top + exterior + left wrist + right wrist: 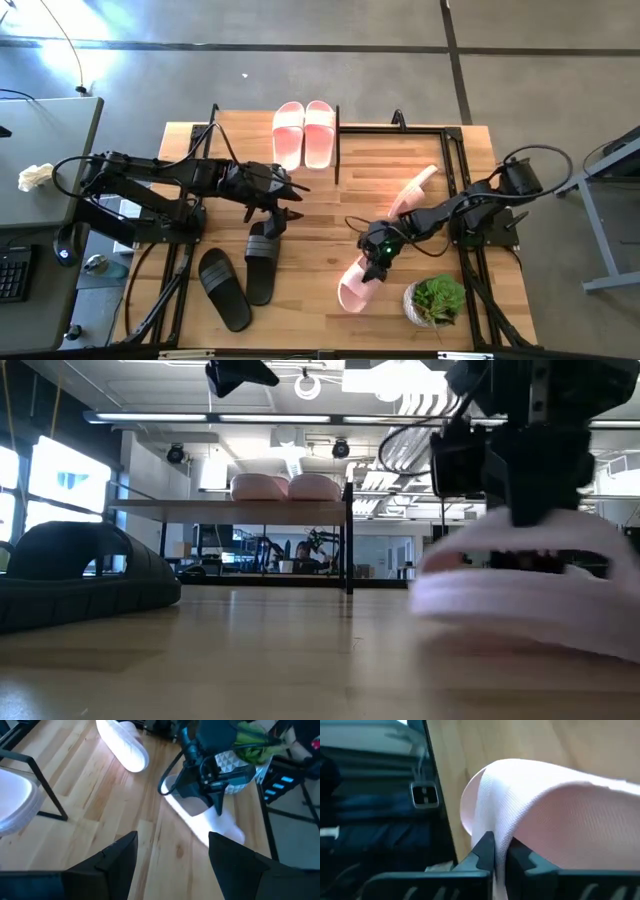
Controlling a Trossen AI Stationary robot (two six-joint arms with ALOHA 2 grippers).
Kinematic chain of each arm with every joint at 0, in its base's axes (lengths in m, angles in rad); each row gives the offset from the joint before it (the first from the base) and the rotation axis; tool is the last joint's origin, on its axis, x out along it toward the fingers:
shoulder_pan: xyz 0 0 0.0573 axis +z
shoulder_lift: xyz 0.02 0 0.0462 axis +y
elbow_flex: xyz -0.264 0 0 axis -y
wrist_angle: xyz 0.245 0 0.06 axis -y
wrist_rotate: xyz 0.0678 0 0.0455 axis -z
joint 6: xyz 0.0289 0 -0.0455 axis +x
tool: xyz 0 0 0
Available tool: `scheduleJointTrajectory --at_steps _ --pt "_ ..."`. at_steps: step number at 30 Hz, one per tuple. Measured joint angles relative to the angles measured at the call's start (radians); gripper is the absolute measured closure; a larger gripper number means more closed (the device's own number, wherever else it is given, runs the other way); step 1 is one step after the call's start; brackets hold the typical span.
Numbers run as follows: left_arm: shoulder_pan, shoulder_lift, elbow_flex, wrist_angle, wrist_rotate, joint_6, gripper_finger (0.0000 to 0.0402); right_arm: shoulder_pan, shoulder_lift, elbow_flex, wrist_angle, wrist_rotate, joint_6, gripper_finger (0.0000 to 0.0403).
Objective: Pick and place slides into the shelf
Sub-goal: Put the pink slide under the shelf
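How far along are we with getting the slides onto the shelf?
One pink pair already sits on the shelf. The right gripper is shut on the strap of a pink slide near the potted plant. Left: another pink slide and two black slides on the table; the left gripper waits open.

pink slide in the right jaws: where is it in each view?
High: pink slide lower right of center, under the right gripper, beside the plant.
Low: pale blurred shape at right, near the camera.
Left wrist: upper right of center, below the plant's white pot.
Right wrist: strap fills the frame, pinched in the jaws.
Shared landmark: the plant, seen in the high and left wrist views.
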Motion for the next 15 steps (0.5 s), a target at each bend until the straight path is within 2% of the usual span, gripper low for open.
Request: scheduleJointTrajectory --at_steps 6,12,15 --pt "0.0 -0.034 -0.001 0.007 -0.066 -0.034 0.0174 -0.027 -0.162 0.0 -0.029 0.276 -0.064 0.04" --pt "0.001 -0.11 0.0 0.058 -0.183 -0.047 0.0174 -0.062 -0.406 0.0 -0.176 0.622 -0.165 0.0402" --pt "0.009 -0.141 0.0 0.056 -0.233 -0.079 0.0174 -0.074 -0.516 0.001 -0.174 0.791 -0.245 0.0402"
